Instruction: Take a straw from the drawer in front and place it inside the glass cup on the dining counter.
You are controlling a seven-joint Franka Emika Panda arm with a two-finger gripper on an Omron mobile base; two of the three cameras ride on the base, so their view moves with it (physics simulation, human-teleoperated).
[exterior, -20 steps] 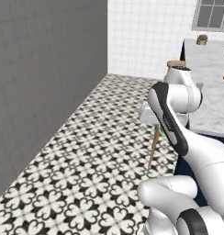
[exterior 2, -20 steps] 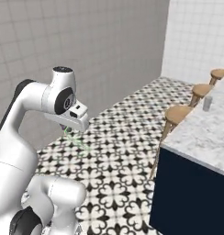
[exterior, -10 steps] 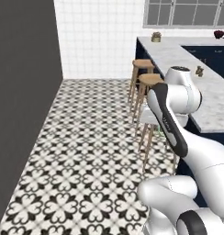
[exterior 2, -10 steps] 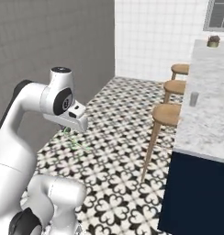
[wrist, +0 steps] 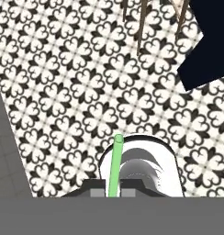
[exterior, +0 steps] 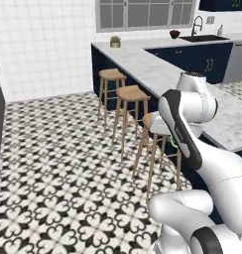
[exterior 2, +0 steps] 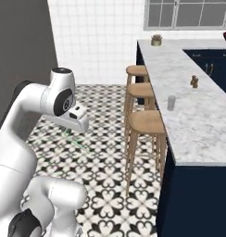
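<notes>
The base is swinging round: the grey wall that was taking up much of both base views is sliding off to the side, and the dining counter (exterior 2: 193, 115) with its row of stools (exterior 2: 145, 121) is coming into full sight, where before only part of it was showing. That is putting the robot on course for the drop-off part of the task, with the fetching from the drawer apparently done. The end effector (wrist: 113, 192) is pinching the straw (wrist: 115, 165), its fingers pressed together on the thin green stem, which is pointing out over the patterned floor (wrist: 63, 92). The glass cup (exterior 2: 171, 102) is standing on the marble near the stool-side edge, well apart from the arm. In the right base view the straw is showing as a faint green line below the hand, probably its lower part; its bent top is hard to make out
</notes>
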